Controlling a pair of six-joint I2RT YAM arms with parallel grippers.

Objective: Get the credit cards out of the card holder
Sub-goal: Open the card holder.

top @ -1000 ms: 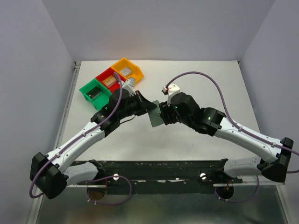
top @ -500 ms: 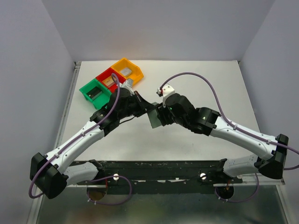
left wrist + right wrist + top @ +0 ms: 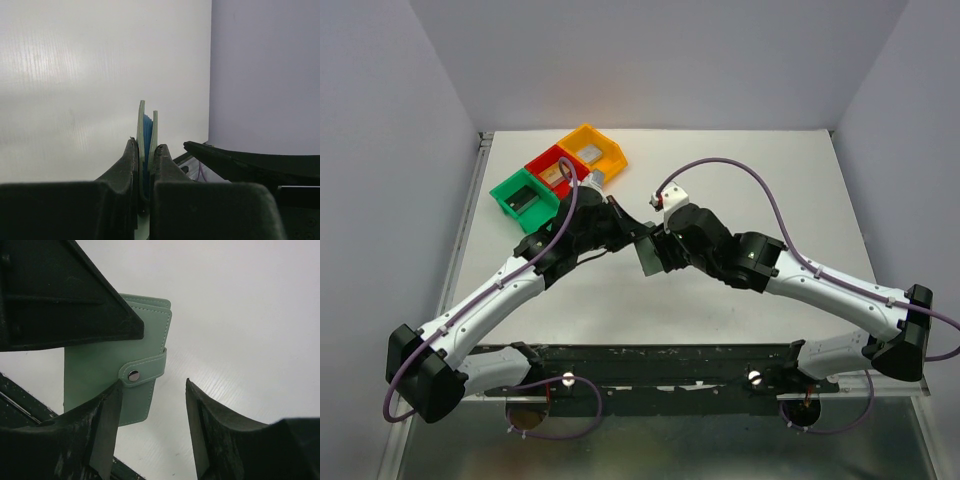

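Pale green and flat, the card holder [image 3: 95, 367] is seen left of centre in the right wrist view, its long axis running up and down the frame. It is folded shut, and a strap with a metal snap [image 3: 133, 375] is wrapped round its right edge. No credit cards have been drawn out; only a sliver of blue is seen between the two panels in the left wrist view, and whether that is a card cannot be told.

The holder [image 3: 141, 127] is pinched edge-on by the left gripper [image 3: 146, 150], whose jaws are clamped on its lower part. In the overhead view it is held above the table [image 3: 740, 170], mid-frame.

The right gripper [image 3: 152, 385] is spread wide and grips nothing. The holder lies to the left of its gap, and the snap sits just beside its left fingertip [image 3: 112, 395]. A small shift leftward would likely be needed before the strap can be taken.

Three coloured bins [image 3: 558, 172] are left at upper left.
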